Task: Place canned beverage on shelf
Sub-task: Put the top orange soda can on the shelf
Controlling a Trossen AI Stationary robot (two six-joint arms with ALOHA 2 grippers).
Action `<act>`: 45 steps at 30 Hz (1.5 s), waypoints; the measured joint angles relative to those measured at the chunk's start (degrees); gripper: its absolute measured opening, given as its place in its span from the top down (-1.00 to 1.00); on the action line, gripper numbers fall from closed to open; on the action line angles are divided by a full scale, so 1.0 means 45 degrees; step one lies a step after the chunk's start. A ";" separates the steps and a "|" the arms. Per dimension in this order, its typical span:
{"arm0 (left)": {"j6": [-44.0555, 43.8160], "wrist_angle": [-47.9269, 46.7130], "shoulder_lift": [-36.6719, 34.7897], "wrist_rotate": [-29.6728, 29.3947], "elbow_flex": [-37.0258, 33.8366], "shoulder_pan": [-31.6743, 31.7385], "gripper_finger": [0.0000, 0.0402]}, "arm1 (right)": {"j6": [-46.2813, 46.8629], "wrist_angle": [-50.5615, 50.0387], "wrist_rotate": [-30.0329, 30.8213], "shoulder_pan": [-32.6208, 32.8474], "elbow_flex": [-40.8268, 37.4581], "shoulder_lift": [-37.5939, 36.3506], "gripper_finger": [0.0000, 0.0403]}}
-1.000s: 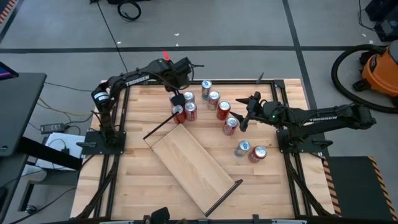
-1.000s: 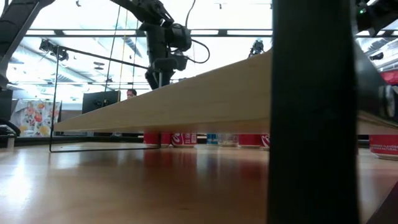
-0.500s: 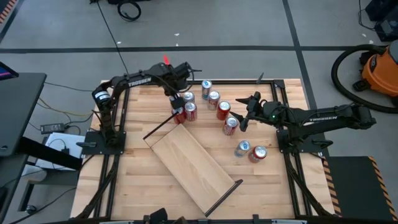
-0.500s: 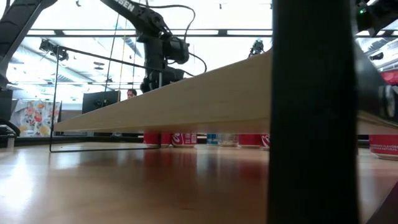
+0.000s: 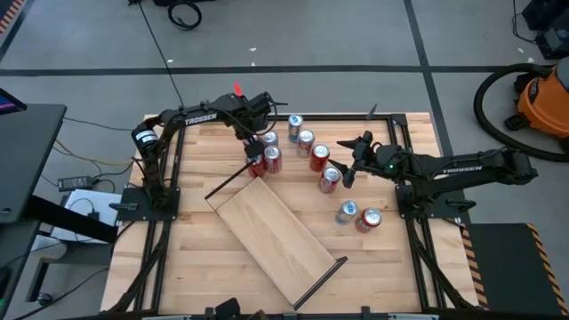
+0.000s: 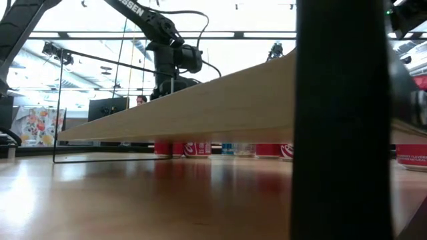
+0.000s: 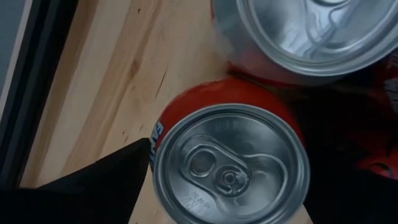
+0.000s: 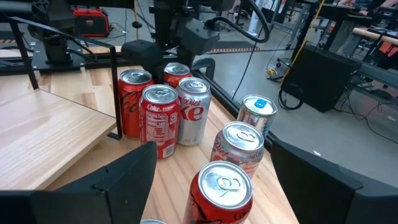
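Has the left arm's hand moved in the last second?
Yes. The left hand has dropped toward the cans near the shelf in the low view.

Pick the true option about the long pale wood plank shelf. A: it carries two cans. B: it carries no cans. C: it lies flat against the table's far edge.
B: in the high view the shelf shows bare wood, set diagonally mid-table, while the red and silver cans all stand on the slatted tabletop beyond it.
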 joint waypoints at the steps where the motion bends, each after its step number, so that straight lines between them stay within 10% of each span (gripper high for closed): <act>1: -0.0003 0.0003 0.0000 0.0001 0.0000 0.0000 -0.79 | 0.0000 0.0000 0.0000 0.0000 0.0000 0.0000 -0.62; 16: -0.0194 -0.0225 0.0019 -0.0019 0.0362 -0.0097 -0.48 | -0.0084 0.0569 -0.0325 0.0009 0.0000 -0.0005 -0.62; 34: -0.0418 -0.4580 0.0015 -0.0361 0.5517 -0.0413 -0.48 | -0.0225 0.0568 -0.0328 0.0010 0.0000 -0.0005 -0.62; 45: -0.1474 -0.5560 -0.0019 -0.0540 0.8202 -0.2921 -0.48 | -0.0340 0.0322 -0.0328 0.0009 0.0000 -0.0005 -0.62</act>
